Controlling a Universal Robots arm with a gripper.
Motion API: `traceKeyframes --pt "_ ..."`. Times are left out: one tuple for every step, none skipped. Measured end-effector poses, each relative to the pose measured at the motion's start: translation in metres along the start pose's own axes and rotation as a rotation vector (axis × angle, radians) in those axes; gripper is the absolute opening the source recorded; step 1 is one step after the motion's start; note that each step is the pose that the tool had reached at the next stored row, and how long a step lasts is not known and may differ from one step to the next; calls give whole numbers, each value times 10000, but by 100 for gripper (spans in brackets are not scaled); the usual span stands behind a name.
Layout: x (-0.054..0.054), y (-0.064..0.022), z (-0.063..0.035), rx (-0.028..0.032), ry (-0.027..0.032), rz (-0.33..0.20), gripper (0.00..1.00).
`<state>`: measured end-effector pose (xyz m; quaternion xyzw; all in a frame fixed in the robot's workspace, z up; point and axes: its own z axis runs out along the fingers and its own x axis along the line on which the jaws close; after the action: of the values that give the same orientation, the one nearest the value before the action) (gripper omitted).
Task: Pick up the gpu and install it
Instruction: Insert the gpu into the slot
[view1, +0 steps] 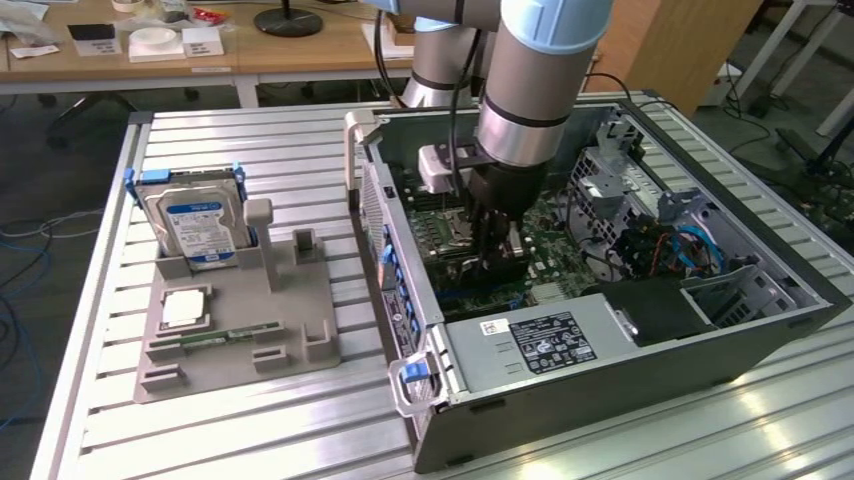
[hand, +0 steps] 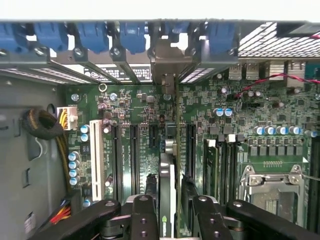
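My gripper (view1: 491, 245) reaches down into the open computer case (view1: 400, 250), just above the green motherboard (hand: 135, 105). In the wrist view the gpu (hand: 168, 170) appears edge-on as a thin dark card running away from me between the black fingers (hand: 145, 217). My gripper (hand: 170, 212) is shut on it. The card's pale metal bracket (hand: 167, 62) stands at the case's rear slot openings, under the blue clips. The card stands upright along the expansion slots, between two dark slots; whether its edge sits in a slot I cannot tell.
A grey fixture tray (view1: 234, 350) at the exterior view's left holds a blue-framed hard drive (view1: 194, 225), a processor chip (view1: 183, 308) and a green memory stick (view1: 214, 338). Inside the case are the power supply (view1: 534, 345), drive cages (view1: 667, 230), cables and the processor socket (hand: 272, 185).
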<state>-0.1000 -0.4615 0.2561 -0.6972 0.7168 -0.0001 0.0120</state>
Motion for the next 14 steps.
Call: traceKeyframes --pt "0 0 -2 1 -3 0 34" --pt "0 0 -2 1 -2 0 34" --pt "0 0 -2 2 -3 0 34" --pt "0 0 -2 1 -3 0 34" --pt "0 0 -2 1 -2 0 34" --pt "0 0 -3 1 -2 0 34" --pt "0 0 -3 1 -2 0 34" --pt "-1 0 -3 1 -1 0 34" --pt "-4 0 -3 1 -1 -2 34" --pt "-10 2 -4 3 0 -1 34" --pt "-11 2 -3 3 0 -1 34" --pt "-11 2 -3 3 0 -1 34" --pt "-11 2 -3 4 0 -1 34" --pt "-11 2 -3 4 -1 -1 34"
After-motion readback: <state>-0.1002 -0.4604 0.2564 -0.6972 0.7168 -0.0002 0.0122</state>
